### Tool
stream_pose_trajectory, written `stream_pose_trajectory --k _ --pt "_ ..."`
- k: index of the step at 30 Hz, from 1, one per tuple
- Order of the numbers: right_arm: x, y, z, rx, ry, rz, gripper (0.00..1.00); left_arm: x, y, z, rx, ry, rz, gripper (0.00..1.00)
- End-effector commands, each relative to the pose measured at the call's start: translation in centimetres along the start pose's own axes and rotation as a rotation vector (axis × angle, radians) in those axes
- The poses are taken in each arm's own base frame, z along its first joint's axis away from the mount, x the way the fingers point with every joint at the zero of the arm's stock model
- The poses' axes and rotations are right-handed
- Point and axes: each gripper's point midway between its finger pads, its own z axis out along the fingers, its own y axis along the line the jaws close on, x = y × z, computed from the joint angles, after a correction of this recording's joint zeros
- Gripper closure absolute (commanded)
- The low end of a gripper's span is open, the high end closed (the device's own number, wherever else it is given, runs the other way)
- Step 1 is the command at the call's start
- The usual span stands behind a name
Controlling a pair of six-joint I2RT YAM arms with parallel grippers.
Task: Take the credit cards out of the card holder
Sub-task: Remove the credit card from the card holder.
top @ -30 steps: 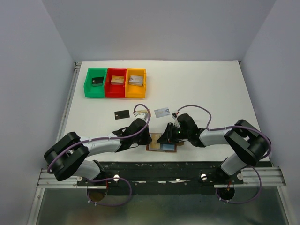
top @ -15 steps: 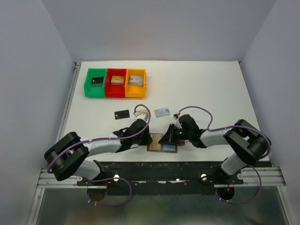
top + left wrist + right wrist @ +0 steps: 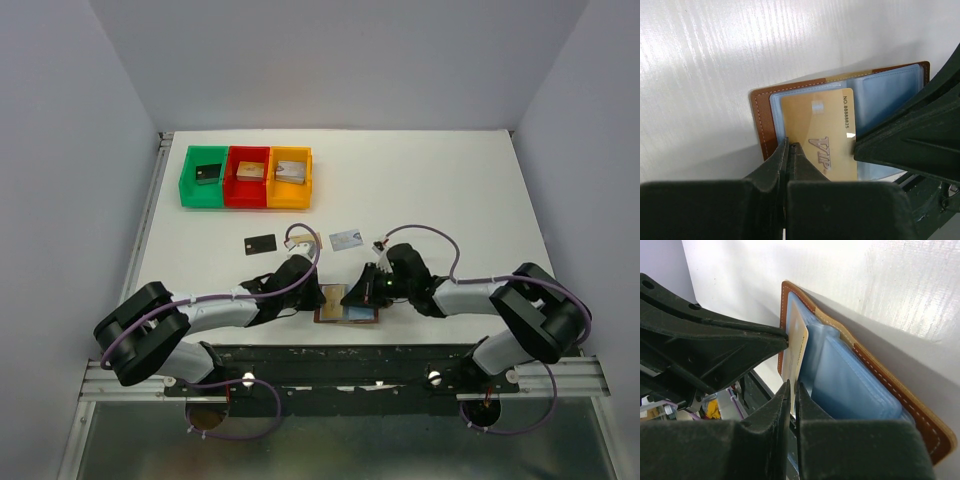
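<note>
Card holder [image 3: 762,120] open, clenched left tool [image 3: 789,145] touching it; right tool [image 3: 792,385] pinches gold card [image 3: 815,120]; bins [image 3: 246,177] side by side.

card holder [image 3: 345,305]: on table [image 3: 450,180], near edge, centre | card [image 3: 820,135]: in holder's left half | left loose card [image 3: 260,243], right loose card [image 3: 346,238]: behind holder | bins [image 3: 246,177]: far left, side by side

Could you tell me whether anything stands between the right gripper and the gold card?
Nothing visible: the right gripper grips the edge of the gold card; the shut left gripper touches it too.
</note>
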Motion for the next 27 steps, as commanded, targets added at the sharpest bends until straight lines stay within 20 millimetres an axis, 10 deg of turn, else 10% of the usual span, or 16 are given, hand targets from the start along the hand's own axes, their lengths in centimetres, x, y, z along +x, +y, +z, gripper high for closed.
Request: stream_pose_trajectory --k 1,27 --pt "-0.2 0.4 -0.7 -0.017 -0.01 -0.024 0.86 4.6 4.7 -0.4 -0.149 0.136 0.012 1.0" --pt "0.8 -1.9 0.2 0.087 0.073 0.014 0.66 4.0 4.5 -1.2 -0.139 0.106 0.008 0.99"
